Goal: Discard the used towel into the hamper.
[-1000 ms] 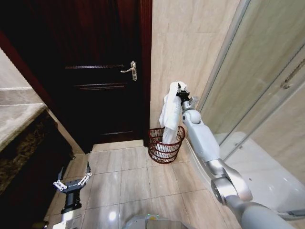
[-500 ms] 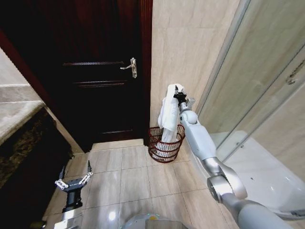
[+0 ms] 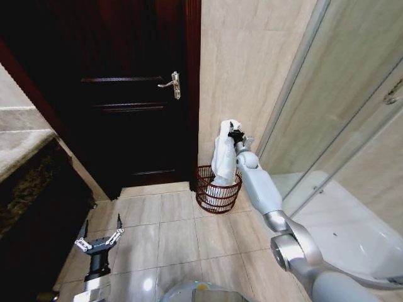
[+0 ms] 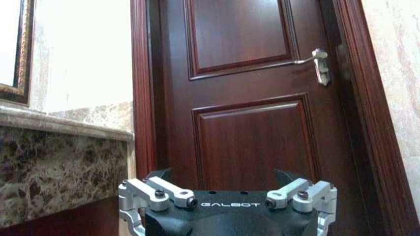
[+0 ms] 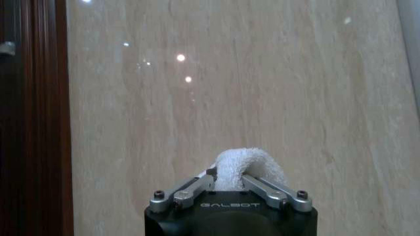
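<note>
Head view, right pincer gripping towel over hamper

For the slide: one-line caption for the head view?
Right tool holds the white towel above the wire hamper, its lower end inside the rim; left tool parked open, low beside the dark door.

Hamper mouth open upward; tiled wall close behind, door beside; floor in front free.

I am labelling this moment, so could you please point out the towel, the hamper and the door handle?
towel (image 3: 223,153): head view, middle of the hanging cloth.
hamper (image 3: 211,196): head view, front wire wall.
door handle (image 3: 172,82): head view, the lever.
</note>
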